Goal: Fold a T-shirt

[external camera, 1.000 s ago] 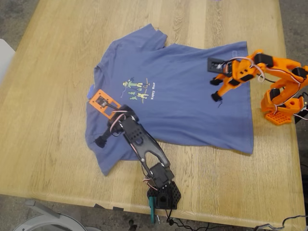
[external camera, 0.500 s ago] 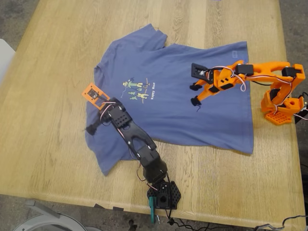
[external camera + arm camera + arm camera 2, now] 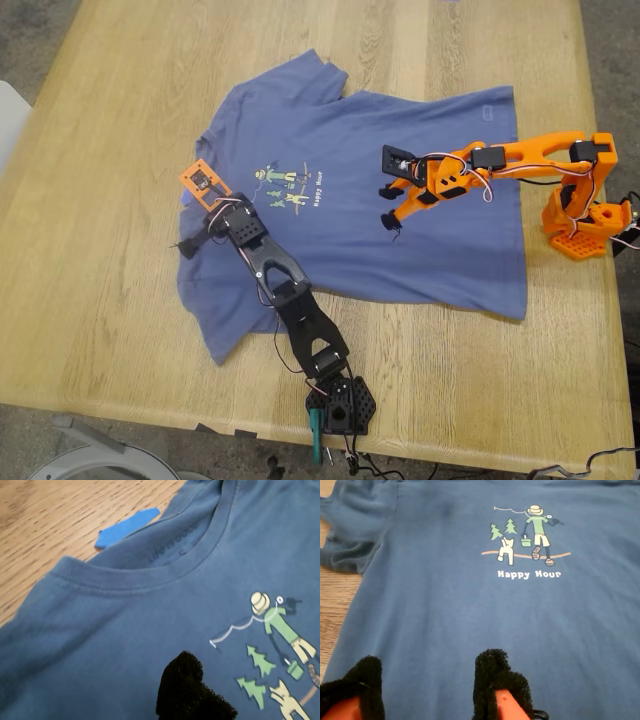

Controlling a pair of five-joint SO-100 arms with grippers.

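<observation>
Pale wooden planks with a visible grain are making up the table [image 3: 100, 250], and the T-shirt [image 3: 400, 240] is lying spread flat across its middle, chest print facing up. Its fabric is a soft periwinkle-blue cotton with gentle wrinkles, a ribbed collar [image 3: 150, 575] stitched around the neck opening, and a small green and yellow cartoon print [image 3: 525, 530] over pale lettering. One sleeve is reaching toward the far edge of the table, the other toward the near edge in the exterior view. A small strip of blue tape [image 3: 127, 527] is sticking to the wood just beside the collar.

My first gripper [image 3: 192, 235], on the black arm with an orange camera plate, is hanging over the shirt near the collar, at the exterior view's left. Only one dark foam-padded fingertip [image 3: 192, 690] is showing in its wrist view, so I cannot tell how wide its jaws are standing.

My second gripper [image 3: 390, 208], on the orange arm reaching in from the exterior view's right, is hovering over the shirt's belly, pointing toward the print. Its two black foam pads [image 3: 495, 680] are standing well apart, with bare cloth between them and nothing gripped.
</observation>
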